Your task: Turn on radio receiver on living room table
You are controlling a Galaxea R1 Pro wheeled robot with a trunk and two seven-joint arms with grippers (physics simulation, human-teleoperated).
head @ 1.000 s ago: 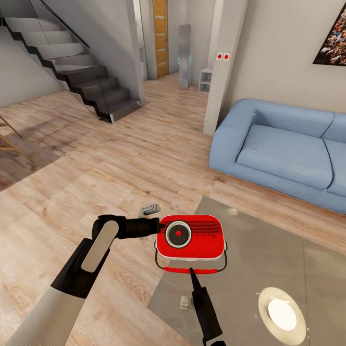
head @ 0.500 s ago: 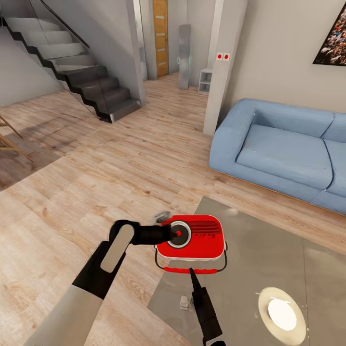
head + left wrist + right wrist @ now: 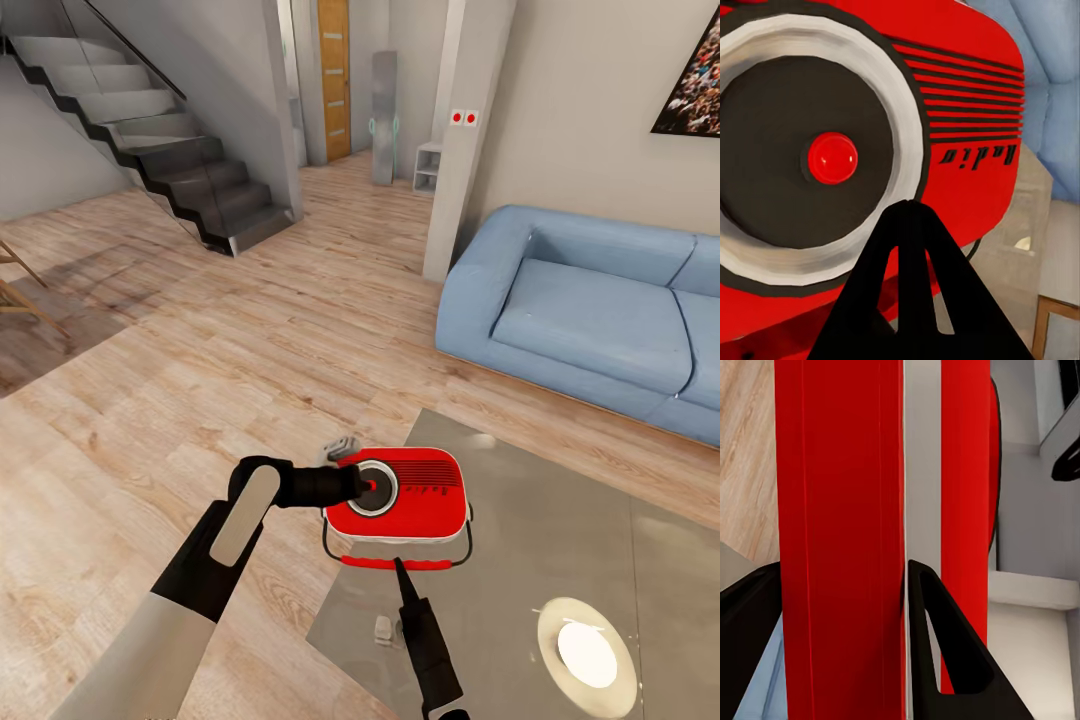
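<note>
The red radio with a black dial was held up above the glossy table. The closed left claw hovered just in front of its dial; the right claw gripped its red handle.

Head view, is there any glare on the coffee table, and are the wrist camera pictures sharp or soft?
Head view: the glossy table mirrors a bright round light as a glare patch near its front right, and the picture is sharp. Left wrist view: the radio is crisp, and the left gripper is a flat black silhouette. Right wrist view: the radio's red handle sits very close, edges slightly soft.
</note>
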